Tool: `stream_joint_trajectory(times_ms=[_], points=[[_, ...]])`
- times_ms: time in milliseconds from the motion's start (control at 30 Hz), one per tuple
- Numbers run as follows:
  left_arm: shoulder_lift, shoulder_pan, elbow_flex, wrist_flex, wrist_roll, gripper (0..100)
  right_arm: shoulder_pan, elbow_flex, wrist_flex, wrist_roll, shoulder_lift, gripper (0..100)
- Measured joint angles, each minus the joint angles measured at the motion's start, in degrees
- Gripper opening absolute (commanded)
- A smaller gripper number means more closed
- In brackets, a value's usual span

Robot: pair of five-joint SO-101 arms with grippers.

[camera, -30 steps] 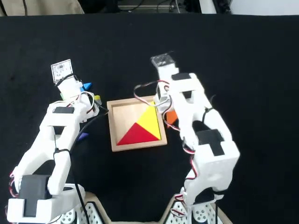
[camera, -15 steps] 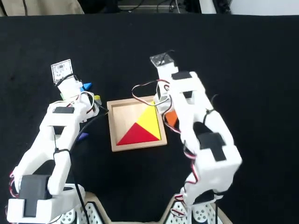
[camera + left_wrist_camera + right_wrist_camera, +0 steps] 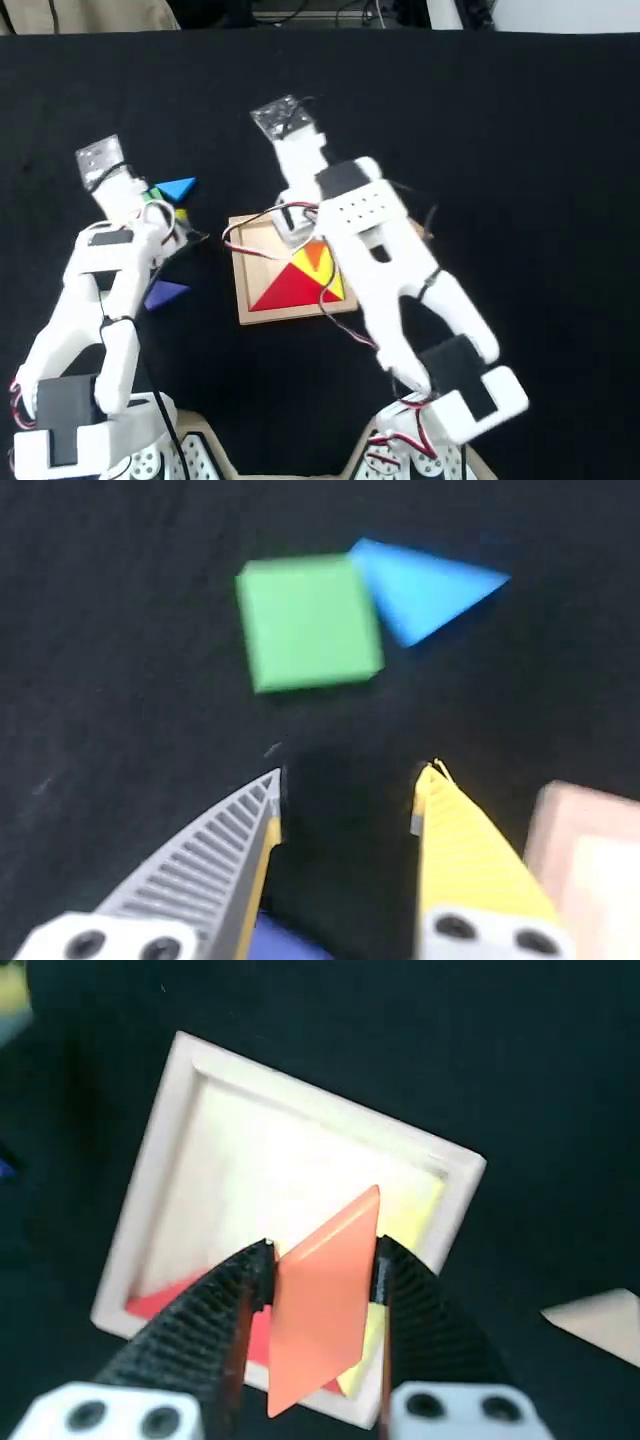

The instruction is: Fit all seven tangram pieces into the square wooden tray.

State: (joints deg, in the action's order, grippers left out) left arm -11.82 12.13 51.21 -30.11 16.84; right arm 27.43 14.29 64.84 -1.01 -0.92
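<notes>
The square wooden tray (image 3: 258,252) lies between the arms and holds a red triangle (image 3: 285,290) and a yellow triangle (image 3: 336,286). My right gripper (image 3: 311,248) hovers over the tray, shut on an orange parallelogram (image 3: 316,259). In the right wrist view the orange parallelogram (image 3: 320,1295) stands tilted between the fingers of that gripper (image 3: 322,1252), above the tray (image 3: 190,1110). My left gripper (image 3: 350,780) is open over bare cloth, short of a green square (image 3: 308,622) that touches a blue triangle (image 3: 420,585).
A purple triangle (image 3: 163,293) lies left of the tray, near the left arm. A pale triangle (image 3: 600,1320) rests on the cloth beside the tray. The tray's corner (image 3: 590,840) is close to the left gripper. The black cloth reaches far back and right.
My right arm swung left from the tray's right edge to above the tray, carrying the orange piece. The left arm shifted left, uncovering the green, blue and purple pieces.
</notes>
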Motion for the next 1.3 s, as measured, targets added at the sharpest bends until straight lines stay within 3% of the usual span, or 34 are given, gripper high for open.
stream_joint_trajectory(times_ms=[233,533,833,1067,1300], points=[[-0.26,1.76,0.35,-1.41,0.0,22,8.44,0.0,-3.78,13.63,-3.52,11.3],[-0.35,1.85,1.32,-0.44,0.0,22,10.29,0.0,-6.42,25.76,-11.08,11.0],[-0.35,1.85,1.32,-0.44,0.0,22,12.48,0.0,-7.56,27.16,-13.01,11.6],[-0.35,1.85,1.32,-0.44,0.0,22,12.48,0.0,-7.74,27.16,-13.1,27.5],[-0.35,1.85,1.32,-0.44,0.0,22,12.48,0.0,-7.47,27.16,-13.1,26.1]])
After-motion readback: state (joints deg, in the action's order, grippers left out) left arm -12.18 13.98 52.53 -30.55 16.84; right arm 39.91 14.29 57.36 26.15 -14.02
